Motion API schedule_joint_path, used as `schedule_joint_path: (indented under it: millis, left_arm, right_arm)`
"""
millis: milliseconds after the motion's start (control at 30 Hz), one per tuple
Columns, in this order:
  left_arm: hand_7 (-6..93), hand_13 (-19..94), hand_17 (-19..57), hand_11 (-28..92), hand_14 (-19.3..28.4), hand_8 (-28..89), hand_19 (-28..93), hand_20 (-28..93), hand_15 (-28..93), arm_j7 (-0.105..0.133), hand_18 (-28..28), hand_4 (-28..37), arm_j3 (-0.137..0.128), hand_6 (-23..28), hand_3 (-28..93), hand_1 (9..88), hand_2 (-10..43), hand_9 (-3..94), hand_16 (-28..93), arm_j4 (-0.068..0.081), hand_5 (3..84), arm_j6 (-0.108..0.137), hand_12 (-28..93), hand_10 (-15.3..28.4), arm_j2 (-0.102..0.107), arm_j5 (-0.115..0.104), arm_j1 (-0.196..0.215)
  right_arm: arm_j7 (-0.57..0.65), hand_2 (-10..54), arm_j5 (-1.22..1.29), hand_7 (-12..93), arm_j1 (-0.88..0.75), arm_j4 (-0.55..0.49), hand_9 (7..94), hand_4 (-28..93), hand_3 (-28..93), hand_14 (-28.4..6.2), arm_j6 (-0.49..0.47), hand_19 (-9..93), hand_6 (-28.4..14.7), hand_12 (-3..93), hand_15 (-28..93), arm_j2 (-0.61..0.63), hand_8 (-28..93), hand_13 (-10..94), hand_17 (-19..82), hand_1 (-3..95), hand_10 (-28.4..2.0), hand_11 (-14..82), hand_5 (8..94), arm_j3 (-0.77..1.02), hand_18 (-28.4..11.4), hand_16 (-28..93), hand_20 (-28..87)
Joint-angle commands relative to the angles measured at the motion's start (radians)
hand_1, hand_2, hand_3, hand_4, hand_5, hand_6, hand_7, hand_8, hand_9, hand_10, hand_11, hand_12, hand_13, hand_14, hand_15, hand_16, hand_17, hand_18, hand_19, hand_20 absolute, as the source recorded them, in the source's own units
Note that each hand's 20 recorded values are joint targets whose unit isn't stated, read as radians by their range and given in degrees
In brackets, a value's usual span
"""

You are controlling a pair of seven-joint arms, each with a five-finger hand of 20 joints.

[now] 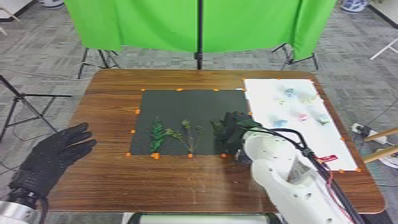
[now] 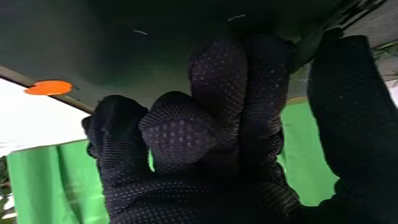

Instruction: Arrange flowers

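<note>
Head view: left hand, pale flowers on white sheet.

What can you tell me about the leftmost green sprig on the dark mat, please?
The leftmost green sprig is a narrow, leafy frond, deep green, with small leaves crowded along its length and a tip that tapers. It lies on the left part of the dark mat, tip pointing away from the robot, its lower end close to the mat's near edge. Thinner, more branched sprigs lie to its right. Neither hand touches it. Whether it is real or artificial, I cannot tell.
</note>
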Motion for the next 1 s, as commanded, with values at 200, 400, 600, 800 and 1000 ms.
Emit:
schedule_joint_path:
  millis: [200,400,600,800,1000]
  left_arm:
    - [18.4,27,-6.3,25,15.8,-10,52,2,40,-0.013,22.3,-23.8,0.001,5.0,69,28.8,4.8,34.9,-3,0.01,40.3,-0.007,16,12.4,0.002,0.003,0.005]
    - [18.3,27,-6.3,25,15.9,-10,52,2,40,-0.007,22.3,-23.9,0.0,5.0,69,28.9,4.9,34.9,-3,0.006,40.3,-0.007,16,12.3,0.0,0.003,0.011]
    - [18.5,27,-6.3,25,15.8,-10,52,2,40,-0.007,22.3,-23.9,-0.006,4.9,69,28.8,4.8,35.0,-3,0.001,40.4,-0.001,16,12.2,0.003,0.001,0.014]
    - [19.3,28,-6.3,26,15.7,-10,52,2,41,-0.004,22.3,-23.9,-0.039,4.6,70,28.8,4.6,35.1,-3,-0.004,40.4,-0.005,16,12.1,0.014,0.003,0.011]
    - [19.7,28,-6.2,26,15.7,-11,52,1,41,0.011,22.3,-24.1,-0.063,4.6,70,28.8,4.5,35.2,-3,-0.008,40.4,0.004,16,12.0,0.024,-0.002,0.008]
  right_arm:
    - [0.015,-9.5,-0.011,78,-0.003,-0.034,86.4,-28,72,-3.7,-0.02,93,-1.8,31.8,75,0.013,-28,82,46,19.3,-8.1,47.5,72.3,0.018,-21.4,30,55]
    - [0.006,-9.5,-0.03,78,-0.003,-0.051,86.6,-28,72,-3.7,-0.013,93,-2.0,32.2,75,0.019,-27,82,46,16.4,-8.3,47.1,72.3,0.033,-21.5,30,56]
    - [-0.072,-4.5,0.063,69,-0.019,-0.089,83.2,-28,73,-4.6,0.236,93,-4.5,32.2,74,0.1,-26,82,46,7.0,-10.2,46.1,66.6,0.139,-21.7,31,56]
    - [-0.183,-0.1,0.042,32,-0.048,-0.08,71.2,-27,77,-9.1,0.358,92,-5.0,29.3,74,0.198,-21,71,35,12.4,-13.3,43.6,65.5,0.252,-21.9,27,47]
    - [-0.204,-6.5,-0.077,21,-0.063,-0.05,51.0,-28,84,-9.2,0.267,86,-5.3,23.3,72,0.256,-17,53,28,20.9,-12.6,37.7,50.8,0.284,-19.4,21,45]
